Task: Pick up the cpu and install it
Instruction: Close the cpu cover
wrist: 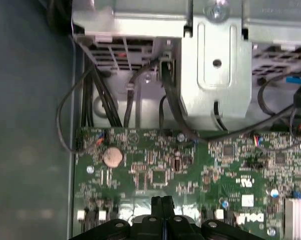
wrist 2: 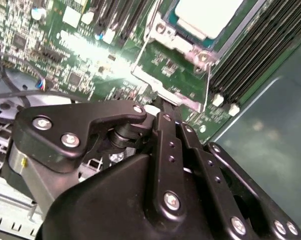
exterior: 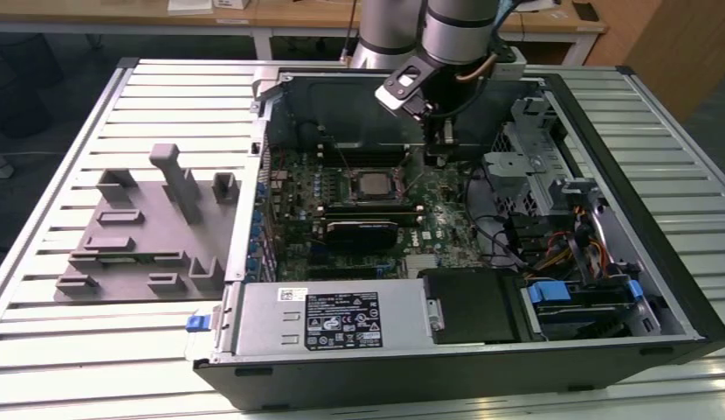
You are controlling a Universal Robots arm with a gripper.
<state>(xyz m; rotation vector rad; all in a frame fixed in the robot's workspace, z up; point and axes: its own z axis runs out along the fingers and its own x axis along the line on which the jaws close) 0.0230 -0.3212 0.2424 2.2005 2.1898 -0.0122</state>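
Observation:
The cpu lies flat in its socket in the middle of the green motherboard, silvery top plate up. In the second wrist view the cpu sits inside the metal socket frame. My gripper hangs inside the open computer case, just to the exterior view's right of the cpu and close above the board. Its black fingertips are pressed together, with nothing between them. The gripper ends beside the socket frame's corner, apart from the chip.
A grey fixture block lies on the slatted table at the exterior view's left. The case holds a power supply, a metal drive cage, cable bundles, memory slots and a coin battery.

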